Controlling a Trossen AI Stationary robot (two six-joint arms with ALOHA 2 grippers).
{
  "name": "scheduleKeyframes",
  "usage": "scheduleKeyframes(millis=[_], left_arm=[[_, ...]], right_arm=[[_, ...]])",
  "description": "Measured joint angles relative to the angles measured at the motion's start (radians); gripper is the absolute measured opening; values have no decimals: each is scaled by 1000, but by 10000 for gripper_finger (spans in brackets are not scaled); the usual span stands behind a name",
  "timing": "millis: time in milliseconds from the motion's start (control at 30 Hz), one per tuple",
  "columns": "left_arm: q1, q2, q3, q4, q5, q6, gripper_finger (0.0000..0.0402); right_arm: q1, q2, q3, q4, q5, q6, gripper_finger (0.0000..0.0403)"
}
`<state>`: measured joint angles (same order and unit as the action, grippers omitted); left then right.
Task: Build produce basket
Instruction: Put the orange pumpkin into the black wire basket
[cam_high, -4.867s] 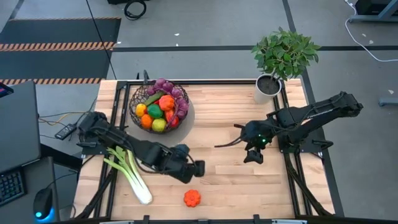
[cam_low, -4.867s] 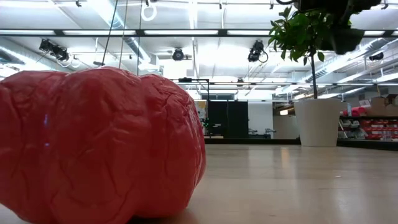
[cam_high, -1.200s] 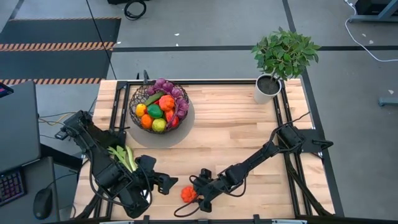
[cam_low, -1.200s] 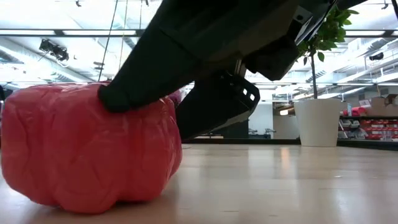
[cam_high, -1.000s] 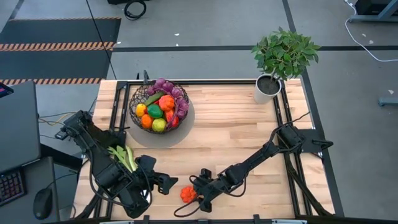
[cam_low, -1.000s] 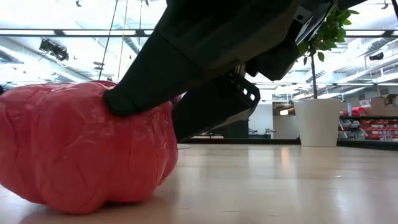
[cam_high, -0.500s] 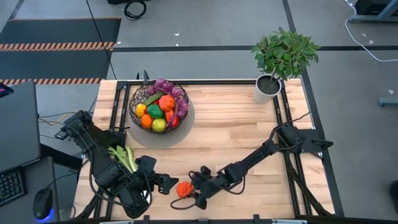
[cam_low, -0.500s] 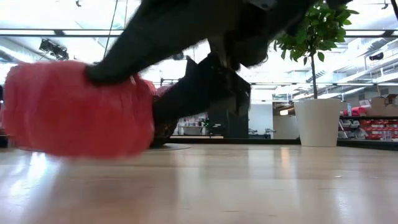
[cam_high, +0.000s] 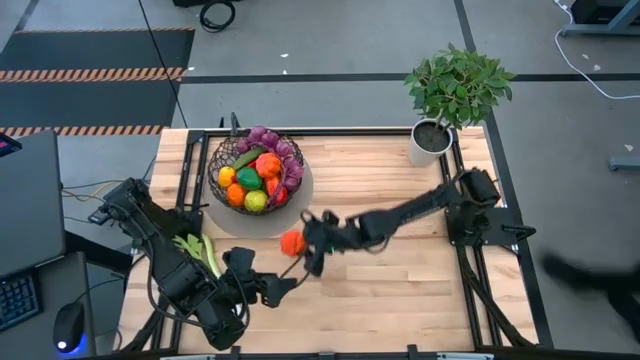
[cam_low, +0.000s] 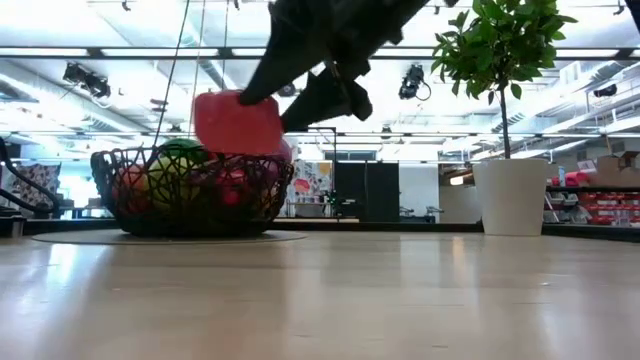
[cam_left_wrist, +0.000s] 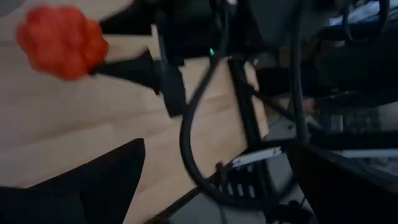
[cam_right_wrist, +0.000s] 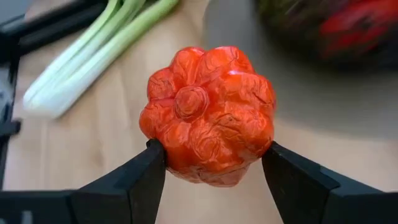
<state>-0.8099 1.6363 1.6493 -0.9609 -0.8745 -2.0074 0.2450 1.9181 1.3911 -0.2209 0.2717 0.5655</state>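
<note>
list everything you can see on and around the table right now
basket: one, dark wire mesh, far left of table, on a round grey mat
produce in basket: several, orange, green, yellow, red, purple grapes
wrinkled orange-red vegetable: one, held above the table, near the basket
leek: one, green and white, near left, partly under the left arm
potted plant: one, green leaves, white pot, far right corner
table: one, light wood
right end effector: shut on the wrinkled orange-red vegetable
left end effector: open, empty, near left, beside the leek
</note>
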Motion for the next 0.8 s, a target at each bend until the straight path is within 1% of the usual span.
scheduleKeyframes(millis=[100, 333, 400, 467, 600, 800], left_arm=[[28, 0, 0, 25, -28, 33, 400], [123, -14, 0, 37, -22, 180, 400], [155, -36, 0, 37, -25, 213, 400], [187, -64, 0, 34, -34, 246, 400], [259, -121, 0, 15, -38, 338, 400], [354, -179, 0, -6, -38, 416, 400]], right_arm=[[-73, -41, 0, -15, -30, -49, 255], [-225, -120, 0, 32, -37, -196, 255], [-266, -123, 0, 45, -72, -235, 256], [-305, -121, 0, 55, -138, -258, 256], [-352, -102, -1, 86, -239, -275, 259], [-388, -88, 0, 163, -253, -368, 271]])
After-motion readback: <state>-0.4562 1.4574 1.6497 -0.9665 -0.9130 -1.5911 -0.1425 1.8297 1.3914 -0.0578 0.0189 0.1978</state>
